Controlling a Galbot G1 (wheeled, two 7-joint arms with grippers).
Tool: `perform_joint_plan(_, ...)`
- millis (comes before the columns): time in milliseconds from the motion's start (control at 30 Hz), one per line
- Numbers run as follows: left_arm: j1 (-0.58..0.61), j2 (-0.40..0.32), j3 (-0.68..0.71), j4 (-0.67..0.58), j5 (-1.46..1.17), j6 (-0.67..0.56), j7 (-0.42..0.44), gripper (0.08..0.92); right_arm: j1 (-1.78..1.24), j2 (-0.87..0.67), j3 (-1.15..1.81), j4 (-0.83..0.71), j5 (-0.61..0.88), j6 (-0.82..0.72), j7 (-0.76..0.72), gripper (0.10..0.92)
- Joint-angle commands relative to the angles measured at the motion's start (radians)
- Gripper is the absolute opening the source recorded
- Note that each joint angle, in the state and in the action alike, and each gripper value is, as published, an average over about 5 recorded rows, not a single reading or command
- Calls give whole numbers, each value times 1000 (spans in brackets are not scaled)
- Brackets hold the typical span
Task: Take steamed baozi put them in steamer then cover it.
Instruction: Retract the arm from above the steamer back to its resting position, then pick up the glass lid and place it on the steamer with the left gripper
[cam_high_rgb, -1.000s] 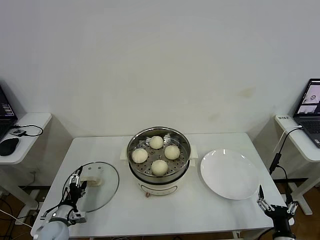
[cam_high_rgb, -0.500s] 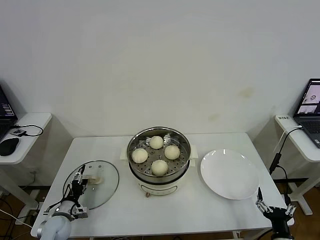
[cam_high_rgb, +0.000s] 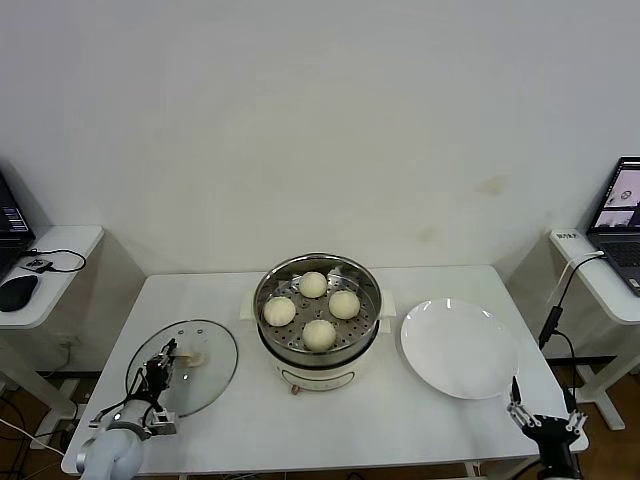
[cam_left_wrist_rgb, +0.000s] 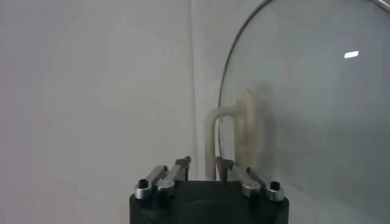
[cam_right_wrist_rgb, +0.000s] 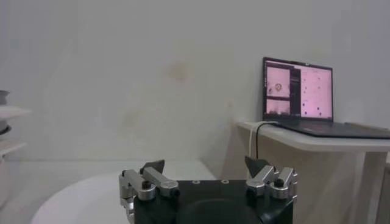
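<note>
The steamer (cam_high_rgb: 372, 340) stands mid-table with four cream-white baozi (cam_high_rgb: 319, 334) on its perforated tray. The cover (cam_high_rgb: 205, 385), a clear glass lid, lies flat on the table to the steamer's left. My left gripper (cam_high_rgb: 161, 371) is at the lid's cream handle (cam_high_rgb: 190, 357). In the left wrist view the fingers of the left gripper (cam_left_wrist_rgb: 202, 162) stand narrow around one post of the handle (cam_left_wrist_rgb: 211, 137), with the glass (cam_left_wrist_rgb: 317, 109) beside it. My right gripper (cam_high_rgb: 541, 416) is open and empty at the table's front right corner; it also shows in the right wrist view (cam_right_wrist_rgb: 204, 164).
A flat white plate (cam_high_rgb: 460, 348) lies right of the steamer, just beyond the right gripper. Side desks stand off both table ends, the right one with a laptop (cam_right_wrist_rgb: 298, 91), the left one with a mouse (cam_high_rgb: 17, 291) and cables.
My left gripper has moved forward to the lid's handle and its fingers have narrowed around it. The right gripper has drifted slightly left along the front edge. The lid and steamer have not moved.
</note>
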Motion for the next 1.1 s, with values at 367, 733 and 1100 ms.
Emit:
perform_joint_plan(367,51,-18,-48,-86,-29,6,-147,144,-6,6,-5,2,-13,8,1,823)
perform_joint_plan(733,224,-6,-122,-400,-78,93,-105,144,-13,8,-22,12,-36,19,1,823)
perform_joint_plan(1100,297,-2,-173,-675,-108,192,71,144,-29,5,-50,3,-89,50,3,823)
